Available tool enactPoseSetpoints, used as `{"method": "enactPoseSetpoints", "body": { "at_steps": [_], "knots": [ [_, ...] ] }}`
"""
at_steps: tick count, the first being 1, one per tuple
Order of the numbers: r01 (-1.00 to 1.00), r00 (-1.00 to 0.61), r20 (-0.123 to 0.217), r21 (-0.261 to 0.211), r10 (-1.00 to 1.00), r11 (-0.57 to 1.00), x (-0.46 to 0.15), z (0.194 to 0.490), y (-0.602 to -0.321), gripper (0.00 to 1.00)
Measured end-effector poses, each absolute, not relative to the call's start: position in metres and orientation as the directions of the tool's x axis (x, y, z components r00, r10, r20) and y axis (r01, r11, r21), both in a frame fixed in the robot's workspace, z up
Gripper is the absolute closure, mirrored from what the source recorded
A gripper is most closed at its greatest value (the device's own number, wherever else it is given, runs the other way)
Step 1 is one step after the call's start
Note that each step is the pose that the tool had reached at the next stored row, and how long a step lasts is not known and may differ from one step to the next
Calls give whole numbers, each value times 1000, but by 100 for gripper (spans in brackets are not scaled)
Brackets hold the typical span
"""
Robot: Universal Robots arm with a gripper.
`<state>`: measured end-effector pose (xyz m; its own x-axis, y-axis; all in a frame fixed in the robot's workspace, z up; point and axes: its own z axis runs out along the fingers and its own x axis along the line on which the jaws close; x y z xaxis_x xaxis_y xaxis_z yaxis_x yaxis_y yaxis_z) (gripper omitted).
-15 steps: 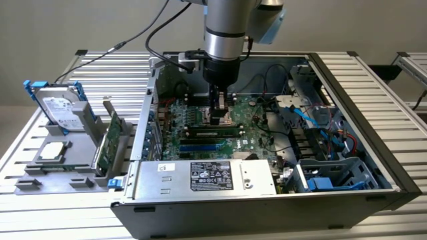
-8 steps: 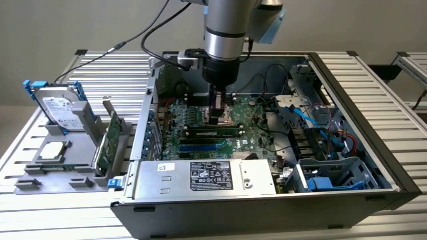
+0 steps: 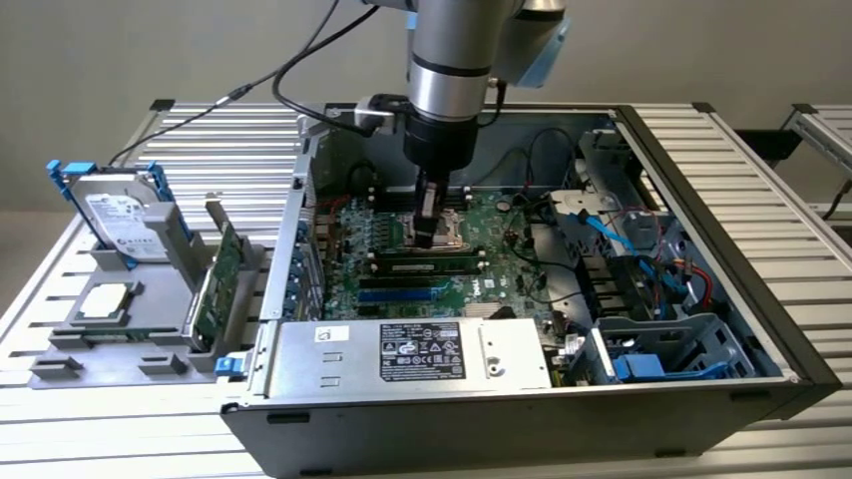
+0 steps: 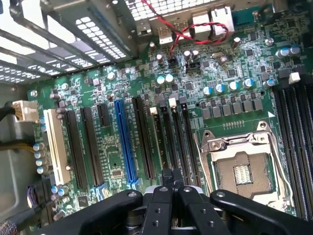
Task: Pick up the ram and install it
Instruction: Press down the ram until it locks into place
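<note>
The ram is a thin dark green stick lying along one of the black slots on the motherboard, inside the open computer case. My gripper points straight down over the board, just above the ram's middle, with its fingers shut together. Whether the tips touch the stick I cannot tell. In the wrist view the shut gripper hangs over a group of long black slots beside the empty silver processor socket. Nothing shows between the fingertips.
A grey holder at the exterior view's left carries a hard drive, a wide green circuit card and a square silver chip. The power supply fills the case's near side. Blue cables and a drive cage crowd the right.
</note>
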<state>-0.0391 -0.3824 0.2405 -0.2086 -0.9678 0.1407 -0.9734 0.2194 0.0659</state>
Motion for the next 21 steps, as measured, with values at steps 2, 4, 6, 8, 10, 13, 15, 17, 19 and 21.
{"method": "enactPoseSetpoints", "body": {
  "at_steps": [2, 4, 6, 8, 10, 13, 15, 17, 19, 21],
  "knots": [
    [-966, -238, 141, 66, -961, 249, -39, 240, -382, 89],
    [-950, -295, 141, 66, -945, 306, -39, 240, -382, 89],
    [-929, -354, 141, 66, -925, 365, -39, 240, -382, 89],
    [-904, -411, 141, 66, -901, 423, -39, 240, -382, 89],
    [-891, -437, 141, 66, -888, 449, -39, 240, -382, 89],
    [-870, -477, 141, 66, -868, 489, -39, 240, -382, 89],
    [-855, -502, 141, 66, -853, 514, -39, 240, -382, 89],
    [-840, -526, 141, 66, -838, 539, -39, 240, -382, 89],
    [-824, -550, 141, 66, -823, 562, -39, 240, -382, 89],
    [-807, -574, 141, 66, -807, 586, -39, 240, -382, 89]
  ]
}}
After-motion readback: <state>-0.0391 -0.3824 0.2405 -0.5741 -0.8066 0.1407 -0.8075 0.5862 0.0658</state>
